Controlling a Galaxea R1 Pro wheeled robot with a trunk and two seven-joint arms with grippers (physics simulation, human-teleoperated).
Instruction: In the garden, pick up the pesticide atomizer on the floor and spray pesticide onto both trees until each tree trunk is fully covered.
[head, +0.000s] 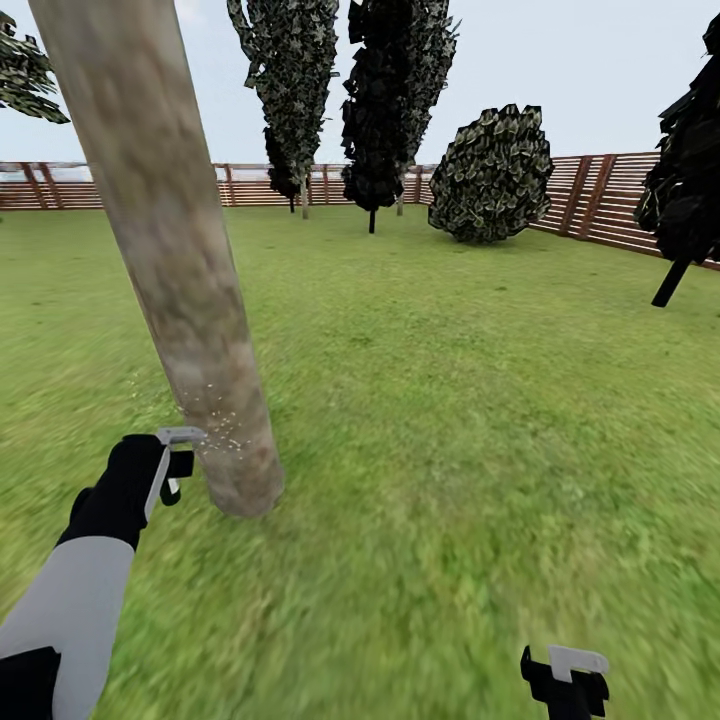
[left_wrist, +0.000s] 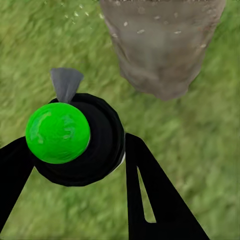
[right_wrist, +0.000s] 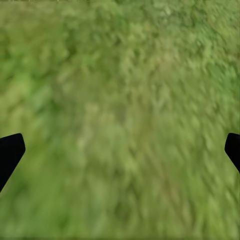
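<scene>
Left gripper (left_wrist: 80, 165) clenching pesticide atomizer (left_wrist: 75, 137), green-topped here, just beside tree trunk (head: 180, 270) base, nozzle facing bark; white pesticide (head: 215, 415) specks drifting onto the trunk. Bottle probably light, rigid, slick; fingers squeezing round body. Open lawn (head: 480, 420) right of trunk, fence (head: 600, 195) far off. Right gripper (head: 567, 678) hanging released, empty, well right of trunk.

Left claw (head: 180, 462) beside tree trunk (head: 170, 240).

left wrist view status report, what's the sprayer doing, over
Left gripper shut on black atomizer bottle, its top green. White pesticide specks on mottled grey-tan tree trunk. Right gripper open over grass. Nothing in the way.
</scene>
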